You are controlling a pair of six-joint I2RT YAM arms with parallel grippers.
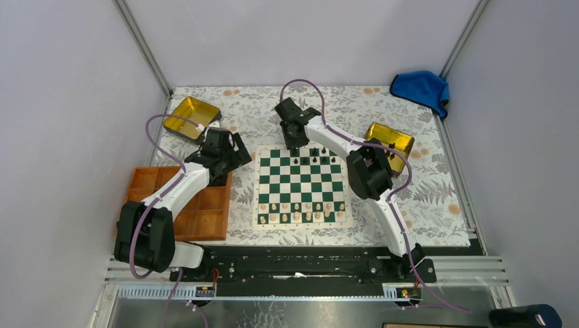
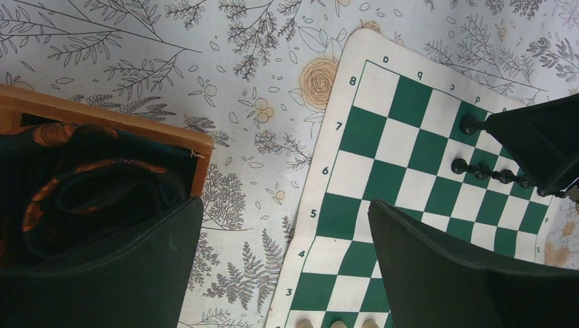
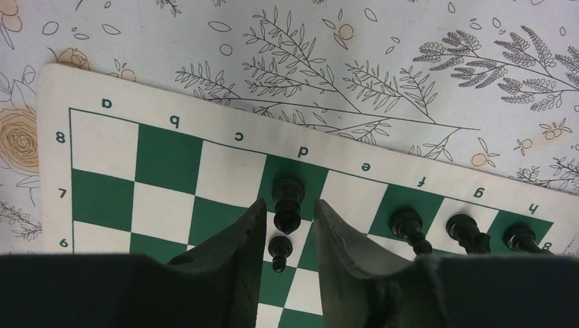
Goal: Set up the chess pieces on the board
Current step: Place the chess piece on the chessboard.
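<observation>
Black tall chess piece (image 3: pixel 287 198) is stood at d8, its back-rank square on the green-and-white chessboard (image 3: pixel 167 157); right jaws are parted just clear of it, left jaws held wide, empty.

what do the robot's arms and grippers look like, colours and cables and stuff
Both the left arm and the right arm have white link tubes between bulky black joint housings. A lilac cable loops loosely along each arm. The left gripper and right gripper are matte black, with broad wedge-shaped fingers tapering to narrow tips. No markings are visible.
</observation>
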